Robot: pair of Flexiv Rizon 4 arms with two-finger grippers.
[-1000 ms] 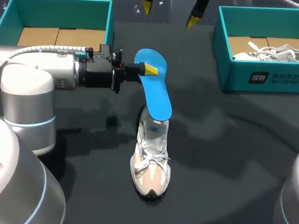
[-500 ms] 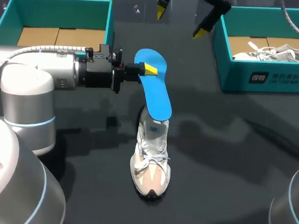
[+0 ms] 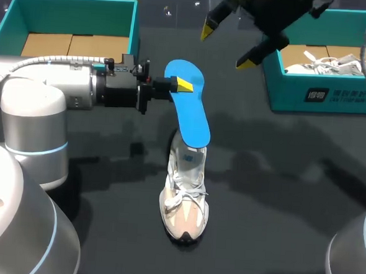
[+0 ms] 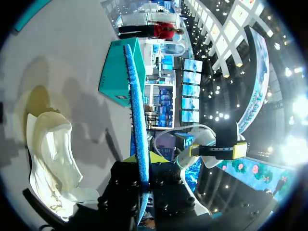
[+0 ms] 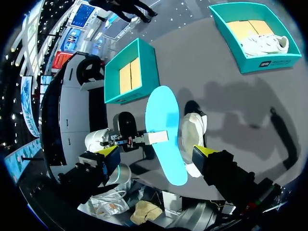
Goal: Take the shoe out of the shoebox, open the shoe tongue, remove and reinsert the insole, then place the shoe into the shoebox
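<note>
Done: shoe [image 3: 184,193] stands on the surface, insole [image 3: 188,106] pulled up.
Left hand [image 3: 180,84]: grips the insole.
Right hand [image 3: 227,48]: spread, empty.
Remaining: reinsert, then rebox.

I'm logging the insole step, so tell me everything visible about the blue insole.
The blue insole is a thin, flat, foot-shaped sheet, foam-like along its edge. The left pincer clamps one long edge near its upper end, holding it in the air, slanting down toward the heel opening of the pale shoe; whether its tip sits inside, I cannot tell.
</note>
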